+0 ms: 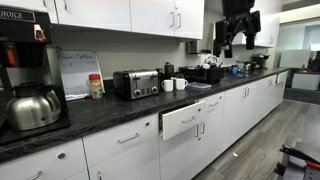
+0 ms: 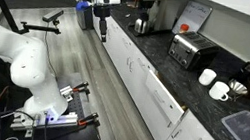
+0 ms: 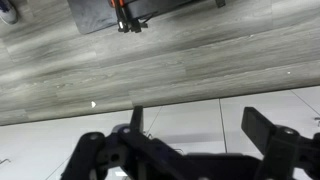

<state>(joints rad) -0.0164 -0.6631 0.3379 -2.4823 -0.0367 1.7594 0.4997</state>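
Gripper (image 2: 102,24) is a chunky black thing on the glossy white arm. It hangs in the air just off the white cabinet fronts (image 2: 128,52), over the floor rather than the bench (image 2: 155,39). In the wrist view the gripper (image 3: 195,140) has its jaws spread wide, and the blocky black fingers (image 3: 262,128) sit well apart with only cabinet and floor showing between them.

The drawer (image 2: 166,99) is flat white with a slim metal bar handle. It sticks out part way from the run and is well apart from the gripper, further along the bench. You can see the drawer (image 1: 185,120) poking out in both exterior views.

The bench (image 1: 100,110) is dark speckled stone, pretty shiny. On it are a boxy brushed-metal toaster (image 1: 135,83), a rounded steel carafe (image 1: 33,108) under a coffee machine and two round white mugs (image 2: 208,77). A square, translucent-looking plastic container (image 2: 248,127) sits near the open drawer's end. The floor (image 3: 160,60) is grey wood-look planks with visible grain.
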